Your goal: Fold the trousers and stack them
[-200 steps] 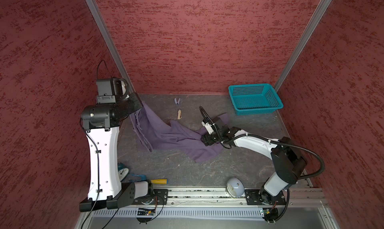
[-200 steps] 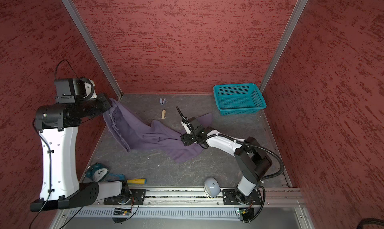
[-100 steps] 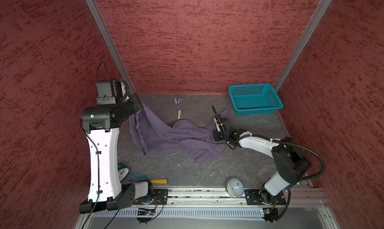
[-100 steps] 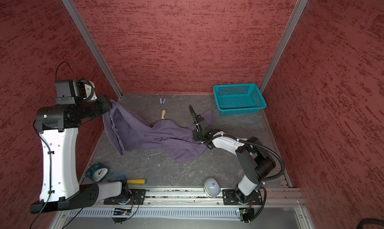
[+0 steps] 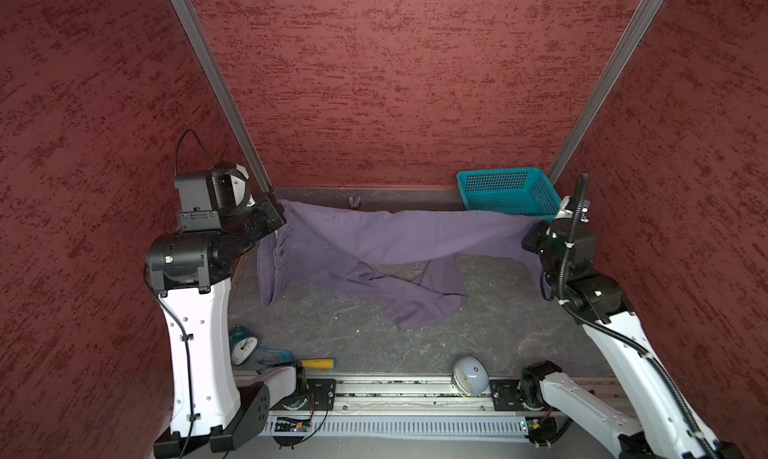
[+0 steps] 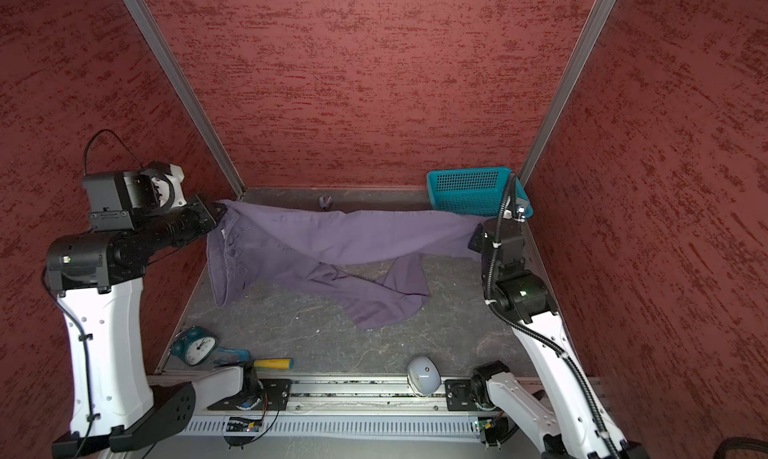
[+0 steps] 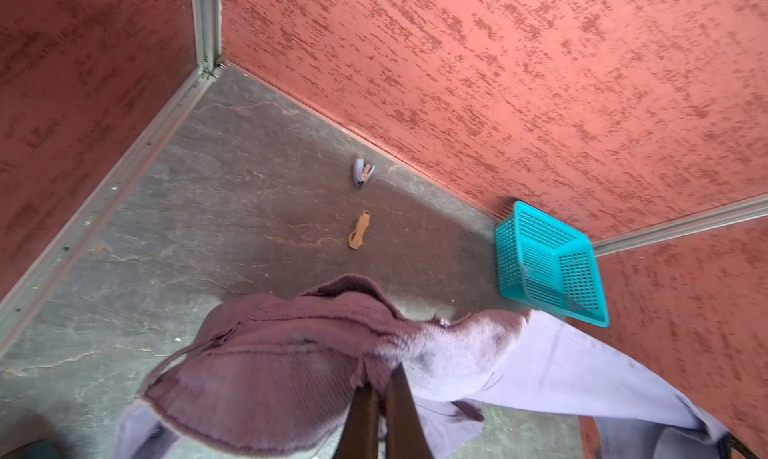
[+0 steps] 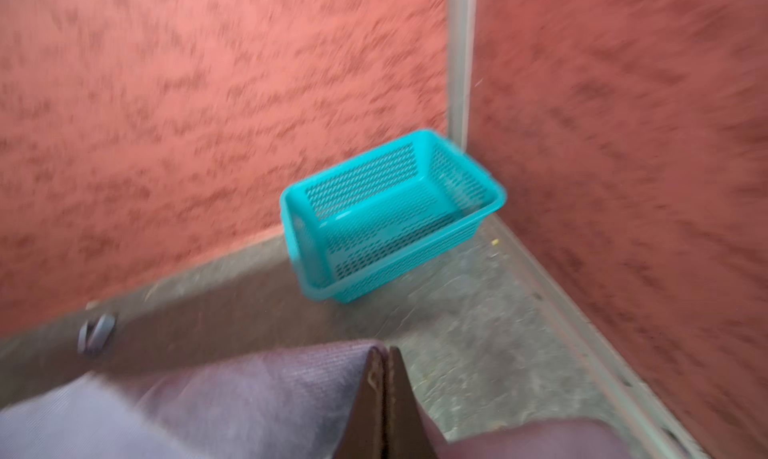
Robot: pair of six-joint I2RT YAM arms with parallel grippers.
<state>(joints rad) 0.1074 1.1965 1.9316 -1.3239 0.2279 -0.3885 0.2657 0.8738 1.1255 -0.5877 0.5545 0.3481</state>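
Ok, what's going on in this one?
Both arms hold the lavender trousers stretched between them above the table. The left gripper is shut on the waistband, and the right gripper is shut on a leg end in front of the teal basket. The other leg hangs down and trails on the table. Nothing is folded yet.

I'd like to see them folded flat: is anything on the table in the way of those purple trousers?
The left fingers and right fingers both pinch the trousers, nothing between. On the table, toward the back, lie a small tan object and a grey clip; a teal basket sits by the cloth's right end.
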